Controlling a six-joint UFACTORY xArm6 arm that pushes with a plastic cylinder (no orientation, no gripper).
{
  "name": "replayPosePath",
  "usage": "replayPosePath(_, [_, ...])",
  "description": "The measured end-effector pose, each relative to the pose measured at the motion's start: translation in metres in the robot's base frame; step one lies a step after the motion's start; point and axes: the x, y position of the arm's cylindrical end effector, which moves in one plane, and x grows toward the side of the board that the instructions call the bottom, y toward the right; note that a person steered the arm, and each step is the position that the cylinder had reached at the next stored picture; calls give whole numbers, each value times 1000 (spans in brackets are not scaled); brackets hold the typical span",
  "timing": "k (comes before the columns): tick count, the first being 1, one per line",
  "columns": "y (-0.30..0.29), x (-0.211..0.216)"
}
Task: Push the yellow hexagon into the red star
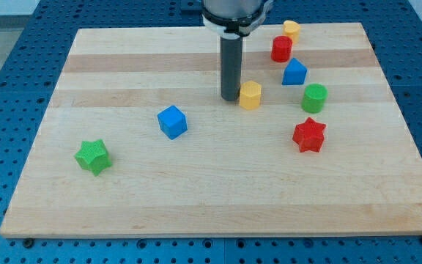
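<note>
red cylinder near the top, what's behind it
A yellow block sits just behind the red cylinder, toward the view's top. Only its upper part shows; the cylinder covers its lower part, so its shape is unclear.

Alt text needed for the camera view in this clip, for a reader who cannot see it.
My tip rests on a wooden board, just left of the yellow hexagon, with the red star lower right of it. Other coloured blocks lie scattered around.
</note>
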Motion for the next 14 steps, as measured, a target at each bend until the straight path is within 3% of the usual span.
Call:
replayPosePath(5, [84, -47])
replayPosePath(7, [89, -46])
replayPosePath(9, [70, -1])
replayPosePath(14, [63, 25])
